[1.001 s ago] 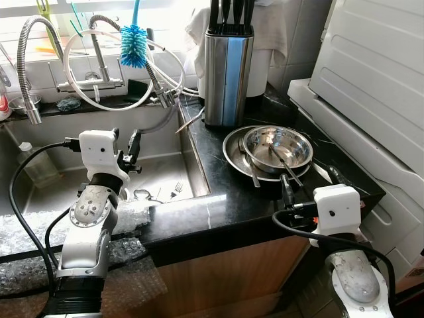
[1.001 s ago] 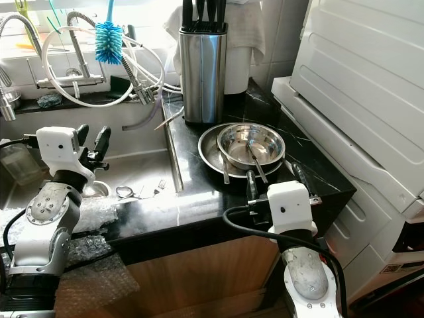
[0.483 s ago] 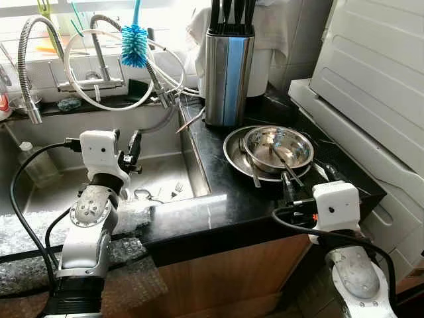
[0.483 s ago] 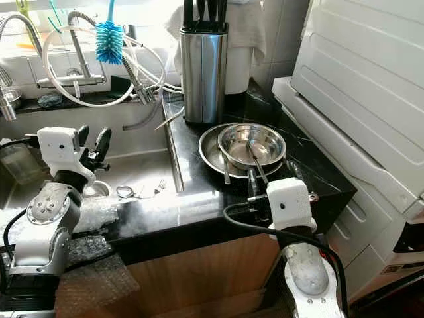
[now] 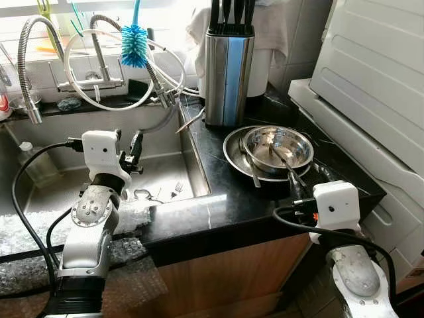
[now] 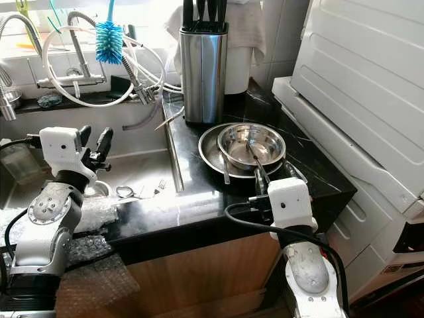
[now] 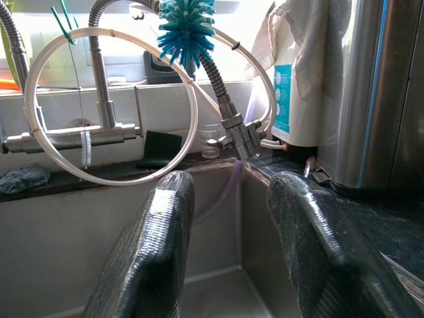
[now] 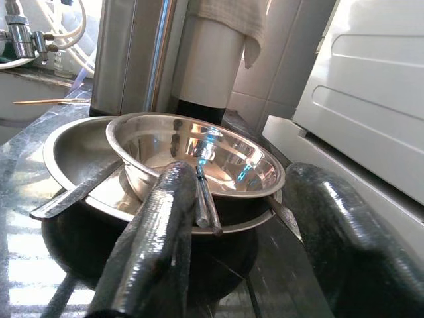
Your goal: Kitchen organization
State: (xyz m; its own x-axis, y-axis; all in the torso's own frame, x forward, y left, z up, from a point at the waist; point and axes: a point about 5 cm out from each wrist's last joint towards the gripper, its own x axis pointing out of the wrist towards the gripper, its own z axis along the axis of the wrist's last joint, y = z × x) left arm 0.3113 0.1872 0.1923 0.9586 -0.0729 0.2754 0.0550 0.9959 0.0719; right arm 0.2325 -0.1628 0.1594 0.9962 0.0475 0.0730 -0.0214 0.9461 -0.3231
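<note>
- Right gripper [image 6: 274, 173] has barely moved over the last second; its fingertips still reach the near rim of the stacked dishes. Fingers [image 8: 165, 225] partly closed, nothing held.
- Left gripper [image 5: 127, 146] hardly changed: raised over the sink [image 5: 162, 173], fingers [image 7: 156, 225] parted, empty, aimed at the far wall.
- Dishes on the black stone counter [image 5: 218, 179], right of the sink: a shallow polished steel bowl [image 5: 277, 147] nested in a wider steel plate [image 5: 237, 154], both round and mirror-bright.
- Two thin metal utensils [image 8: 207, 202] lie in the bowl with handles toward the near rim; another flat handle [image 8: 73, 193] rests on the plate's left side.
- Tall brushed-steel knife block [image 5: 226, 66] stands just beyond the dishes, black handles sticking up.
- Far side of sink: coiled spring faucet [image 5: 26, 46], white hose loop [image 7: 46, 99], blue bristle brush [image 5: 133, 45].
- Sink floor holds a fork [image 5: 176, 190]; crinkled bubble wrap [image 5: 132, 215] drapes the near edge.
- Ribbed white appliance [image 5: 371, 73] at right.
</note>
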